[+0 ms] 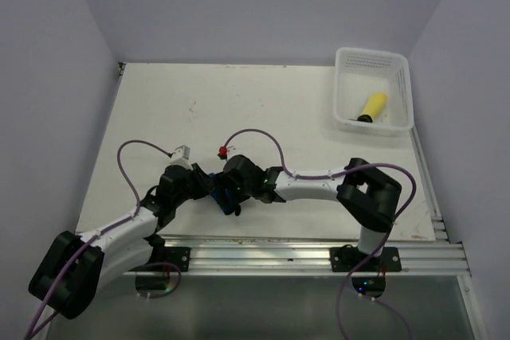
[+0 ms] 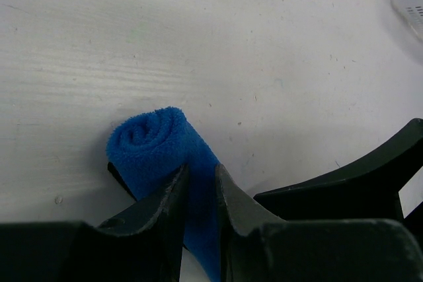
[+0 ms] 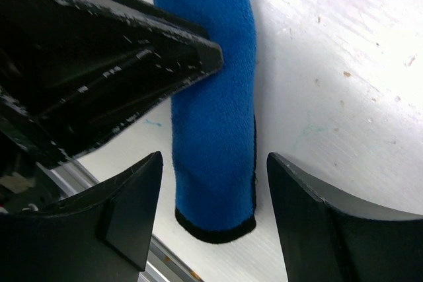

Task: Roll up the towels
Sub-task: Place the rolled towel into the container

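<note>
Blue towel, rolled tight, lies on the counter at lower centre of the top view. Left tool pinches it; right tool gapes open astride the roll. Yellow towel sits in the basket, upper right.

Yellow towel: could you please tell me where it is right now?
In the top view, the rolled yellow towel lies inside the white perforated basket at the far right corner of the table.
</note>
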